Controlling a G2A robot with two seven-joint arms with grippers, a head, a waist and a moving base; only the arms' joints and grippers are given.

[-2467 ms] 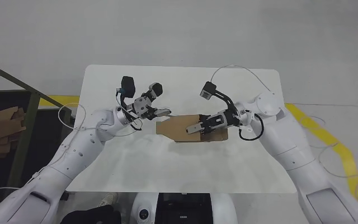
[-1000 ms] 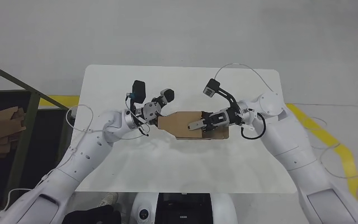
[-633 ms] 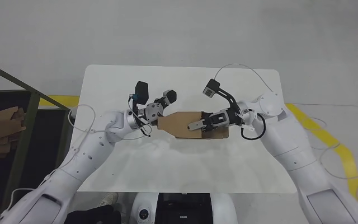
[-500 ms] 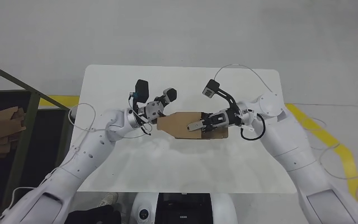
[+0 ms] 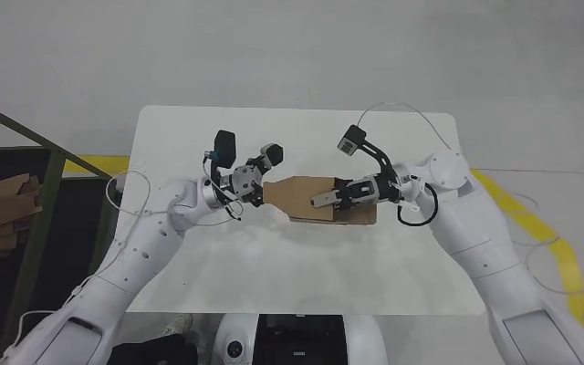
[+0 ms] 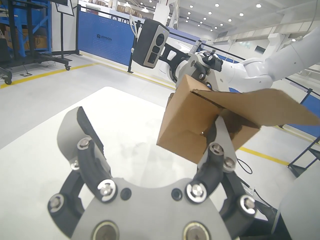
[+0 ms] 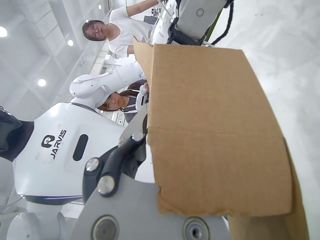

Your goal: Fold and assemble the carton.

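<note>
At mid-desk (image 5: 401,265), one brown carton (image 5: 297,201), partly opened, held over the surface between both arms. Right tool (image 5: 327,199): clenched on a carton wall. Left tool (image 6: 150,121): released, spread wide, one finger (image 6: 222,132) tucked inside the carton's open end, the other apart.

White table (image 5: 274,265), yellow floor line (image 6: 37,77), blue partition (image 6: 105,38), stacked cardboard (image 5: 14,205) off the table's left edge

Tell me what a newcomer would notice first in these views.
The brown carton, partly folded, hangs over the middle of the white table in the right gripper. The left gripper is open at the carton's other end, one finger against the loose flaps.
</note>
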